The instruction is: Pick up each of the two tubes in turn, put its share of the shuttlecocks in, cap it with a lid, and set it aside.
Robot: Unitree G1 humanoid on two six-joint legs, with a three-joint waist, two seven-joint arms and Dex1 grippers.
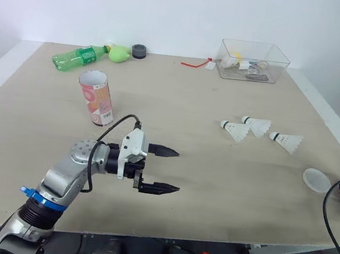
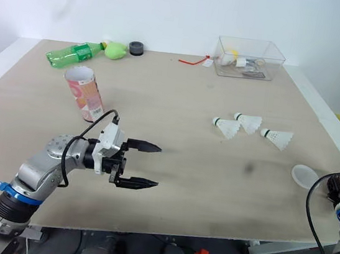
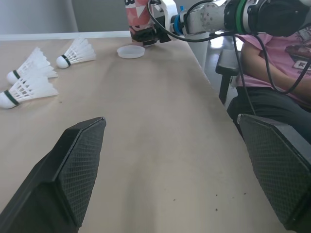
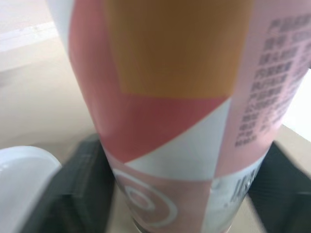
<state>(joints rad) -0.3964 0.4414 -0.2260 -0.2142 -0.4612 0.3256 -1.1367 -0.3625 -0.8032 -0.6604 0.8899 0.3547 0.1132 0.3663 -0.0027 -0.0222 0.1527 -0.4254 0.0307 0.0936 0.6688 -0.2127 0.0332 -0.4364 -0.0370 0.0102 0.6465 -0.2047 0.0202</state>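
My left pincer [image 1: 159,169] hangs spread and empty over the middle of the table [image 1: 222,203]. My right pincer [image 3: 147,35], at the table's right edge, is letting go of a pink-patterned tube [image 4: 170,121], just beside a white lid [image 1: 316,180]. The other tube [image 1: 98,99] stands upright and uncapped on my left side. It is well apart from the three shuttlecocks [image 1: 237,131], which lie loose in a cluster toward the right, between the standing tube and the lid. The task looks about half done: one tube is just being set aside, but three shuttlecocks still lie loose, and the other tube wears no lid. Whether either tube already holds anything I cannot tell, since their insides are hidden. What remains is the other tube: putting the three birdies in it, capping it (I can make out one lid so far) and parking it. A green bottle [image 1: 79,57] and a clear box [image 1: 254,61] sit along the far edge, apparently bystanders.
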